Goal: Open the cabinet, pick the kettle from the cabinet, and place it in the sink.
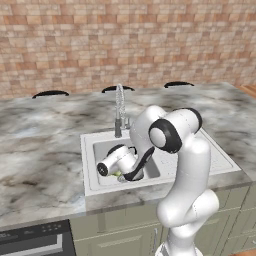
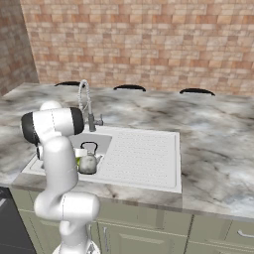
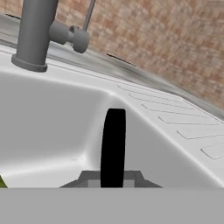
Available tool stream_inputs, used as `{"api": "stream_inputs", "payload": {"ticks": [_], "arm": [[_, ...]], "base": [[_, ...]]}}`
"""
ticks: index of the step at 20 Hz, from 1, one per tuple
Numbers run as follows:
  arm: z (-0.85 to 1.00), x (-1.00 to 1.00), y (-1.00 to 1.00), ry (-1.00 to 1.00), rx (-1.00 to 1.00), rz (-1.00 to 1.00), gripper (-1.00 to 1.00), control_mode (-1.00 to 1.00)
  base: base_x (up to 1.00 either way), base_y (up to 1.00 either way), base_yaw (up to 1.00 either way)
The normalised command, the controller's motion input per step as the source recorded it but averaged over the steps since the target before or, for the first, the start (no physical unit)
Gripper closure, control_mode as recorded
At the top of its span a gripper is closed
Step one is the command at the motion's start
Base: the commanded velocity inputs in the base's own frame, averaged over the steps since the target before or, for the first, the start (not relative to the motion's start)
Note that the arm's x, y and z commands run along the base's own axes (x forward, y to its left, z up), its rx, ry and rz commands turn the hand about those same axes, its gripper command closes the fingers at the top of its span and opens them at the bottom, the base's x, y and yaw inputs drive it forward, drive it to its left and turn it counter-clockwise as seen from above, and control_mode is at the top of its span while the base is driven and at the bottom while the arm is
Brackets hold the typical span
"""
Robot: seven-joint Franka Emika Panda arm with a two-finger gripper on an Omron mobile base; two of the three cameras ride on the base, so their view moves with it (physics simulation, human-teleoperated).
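Observation:
The kettle, small and silver-grey, stands upright in the basin of the white sink, at its near left. Its thin black handle rises straight ahead and very close in the hand view, with my grey gripper fingers just below it. My gripper is down inside the sink over the kettle and shut on the handle. The forearm hides the fingers in both base views. The pale green cabinets below the counter are in view.
A tall chrome tap stands behind the basin. A ribbed drainboard lies to its right. Something small and green lies beside the kettle. Marble counter surrounds the sink, a brick wall stands behind, and a dark appliance is at lower left.

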Motion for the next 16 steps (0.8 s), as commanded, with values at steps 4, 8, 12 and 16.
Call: {"api": "stream_inputs", "payload": {"ticks": [4,8,12,16], "arm": [[-0.14,-0.09,-0.01,-0.07,0.05,0.0,1.0,-1.0],[-0.17,-0.16,-0.02,0.0,0.07,-0.01,1.0,-1.0],[-0.17,-0.15,-0.01,0.0,0.1,-0.04,1.0,-1.0],[-0.15,-0.09,-0.05,0.0,0.11,-0.02,1.0,-1.0]], "base": [[0.0,0.0,0.0],[0.0,0.0,0.0],[0.0,0.0,0.0],[0.0,0.0,0.0]]}}
